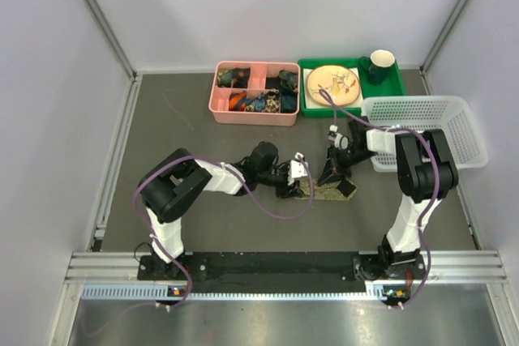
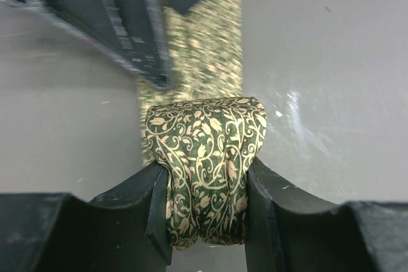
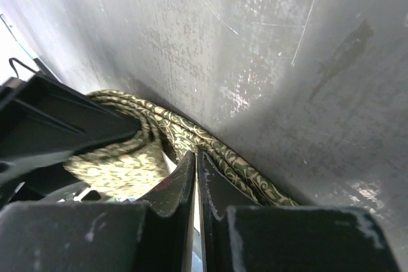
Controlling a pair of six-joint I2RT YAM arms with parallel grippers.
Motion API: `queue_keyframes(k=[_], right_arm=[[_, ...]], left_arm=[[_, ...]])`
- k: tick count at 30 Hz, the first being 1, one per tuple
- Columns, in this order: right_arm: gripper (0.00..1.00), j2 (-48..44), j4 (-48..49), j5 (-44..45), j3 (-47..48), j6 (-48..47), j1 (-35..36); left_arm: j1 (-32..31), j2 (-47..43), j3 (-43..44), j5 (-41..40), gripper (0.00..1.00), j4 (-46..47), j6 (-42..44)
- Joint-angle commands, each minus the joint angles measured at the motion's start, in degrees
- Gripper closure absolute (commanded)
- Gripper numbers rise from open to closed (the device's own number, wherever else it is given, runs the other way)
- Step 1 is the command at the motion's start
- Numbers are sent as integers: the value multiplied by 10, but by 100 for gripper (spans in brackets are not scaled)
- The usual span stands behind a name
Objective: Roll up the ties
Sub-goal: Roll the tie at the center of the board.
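Left end effector (image 2: 207, 205) is clamped on the rolled part of the tie (image 2: 204, 144), fingers squeezing the bundle from both sides, out in the middle of the tabletop (image 2: 331, 68). Loose tail (image 2: 207, 55) runs flat away from the roll toward the right end effector (image 3: 196, 173), which is closed, tips down at the fabric; can't tell if it actually pinches cloth. Looks mid-roll to me. To do it well: right side pins the tail flat and straight, left turns the bundle along the tail's centreline, light tension, no sideways drift or the roll cones. More squeeze would likely just crush the coil.
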Motion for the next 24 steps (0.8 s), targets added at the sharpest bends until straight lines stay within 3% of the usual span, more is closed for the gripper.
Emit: queue_keyframes(k=[1, 8, 12, 14, 16, 24], right_arm=[[96, 30, 1, 131, -3, -28, 11], [95, 27, 1, 129, -4, -35, 13], [94, 14, -4, 106, -3, -45, 13], [90, 1, -2, 31, -3, -55, 8], [82, -15, -17, -35, 2, -62, 4], [45, -72, -21, -130, -24, -79, -2]], left_arm=[[15, -35, 3, -31, 89, 54, -96], [12, -28, 11, -54, 87, 6, -67], [-1, -15, 27, -73, 87, -103, 20], [-9, 1, 48, -98, 87, -178, 45], [-16, 16, 66, -115, 87, -245, 56], [-31, 28, 82, -152, 84, -292, 56]])
